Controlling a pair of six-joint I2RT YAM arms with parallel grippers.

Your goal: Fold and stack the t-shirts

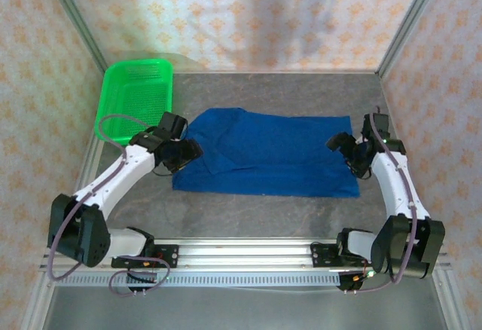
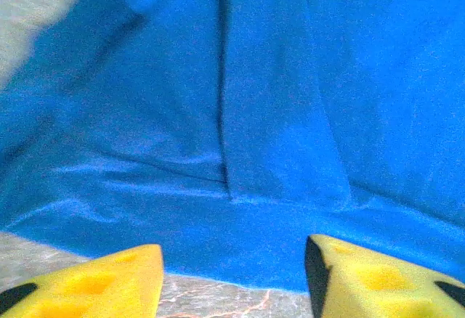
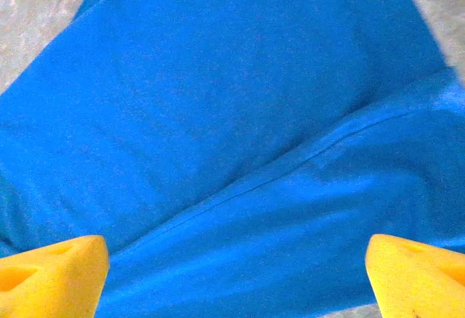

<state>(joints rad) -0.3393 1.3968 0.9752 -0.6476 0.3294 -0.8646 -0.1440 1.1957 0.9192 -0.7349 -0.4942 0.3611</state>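
Flanking the blue t-shirt [image 1: 271, 153], left gripper [image 2: 232, 278] and right gripper [image 3: 236, 274] gape empty, green basket [image 1: 139, 93] nearby.

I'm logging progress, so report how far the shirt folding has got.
Done: the t-shirt lies spread as a rough rectangle, one layer apparently folded over. In hand: the left gripper and right gripper sit open at its opposite ends, holding nothing. Left: grasping, more folds, stacking.

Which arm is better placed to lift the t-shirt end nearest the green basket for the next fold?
Left, probably. The left tool hangs open at that end of the t-shirt, cloth edge between its fingers; the right tool is at the opposite end, away from the green basket.
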